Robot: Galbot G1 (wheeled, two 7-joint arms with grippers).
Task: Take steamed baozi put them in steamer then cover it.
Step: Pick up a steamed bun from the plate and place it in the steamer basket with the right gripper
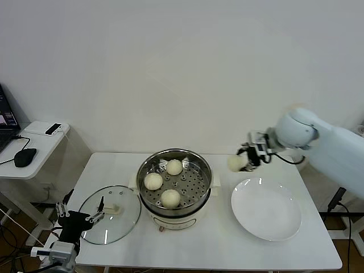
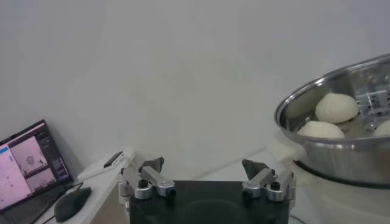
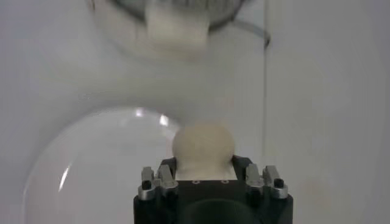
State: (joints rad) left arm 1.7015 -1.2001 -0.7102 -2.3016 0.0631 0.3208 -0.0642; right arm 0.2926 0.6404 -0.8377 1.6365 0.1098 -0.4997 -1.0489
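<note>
Laptop (image 1: pixel 7 122) and mouse (image 1: pixel 25 157) sit on the side desk (image 1: pixel 40 149) at far left, beyond my left gripper (image 1: pixel 79 216), which I see low at the near left corner of the white table (image 1: pixel 199 244) with its fingers spread wide apart and nothing between them. Just to that gripper's right and touching nothing of it, as far as I can tell, lies the cover (image 1: pixel 109 214), flat on the table with its cream handle up. Next along, the steamer (image 1: pixel 174 182) stands near the table's middle, well to the right of the left gripper and left of the right one; its lid is off and three steamed baozi (image 1: pixel 153 181) rest on the perforated tray, two toward the back and left, one toward the front. From the left wrist view I see the steamer's steel wall rising close by, buns showing over the rim. Further right, my right gripper (image 1: pixel 243 160) hangs in the air just off the steamer's right side, above the table's far edge, clamped on the fourth baozi (image 3: pixel 203 145), which bulges out past the fingertips. Below and to the right of that gripper lies the white plate (image 1: pixel 266 209), bare, flat on the table.
</note>
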